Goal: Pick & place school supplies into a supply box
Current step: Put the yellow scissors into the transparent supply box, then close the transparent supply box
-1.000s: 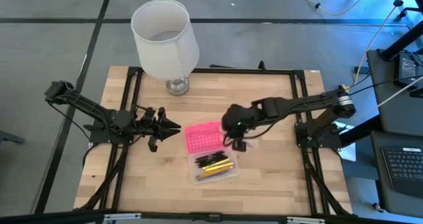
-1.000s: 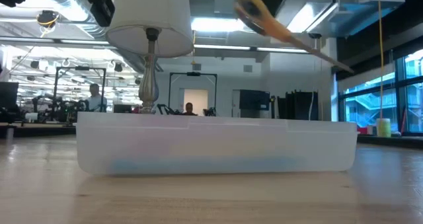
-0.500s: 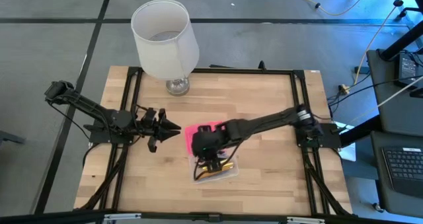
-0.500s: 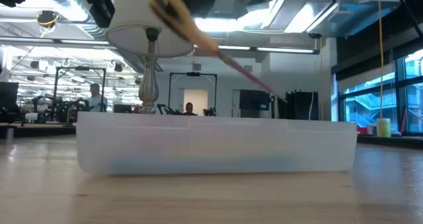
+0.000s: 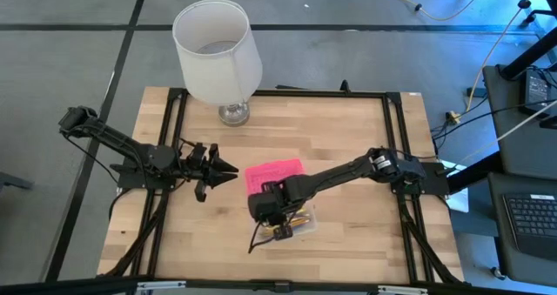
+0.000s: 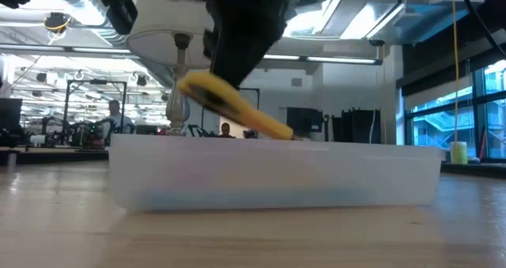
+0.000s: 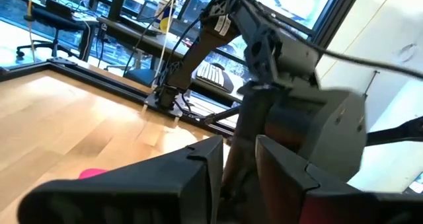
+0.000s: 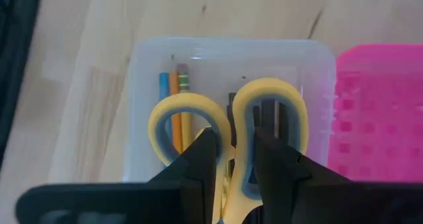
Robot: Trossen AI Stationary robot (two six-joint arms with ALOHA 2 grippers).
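Two grippers: right (image 8: pixel 230 174) clamping scissors (image 8: pixel 228 128) inside supply box (image 8: pixel 152 59) rim; left (image 5: pixel 228 168) well apart, nearly closed, empty.

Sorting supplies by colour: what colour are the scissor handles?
Yellow; the scissors show best in the right wrist view.

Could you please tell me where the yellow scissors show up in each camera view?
High view: mostly hidden under the right claw over the box.
Low view: scissors left of centre, above the box wall.
Left wrist view: not visible.
Right wrist view: bottom centre, handles between the fingers.
Shared landmark: pink lid.
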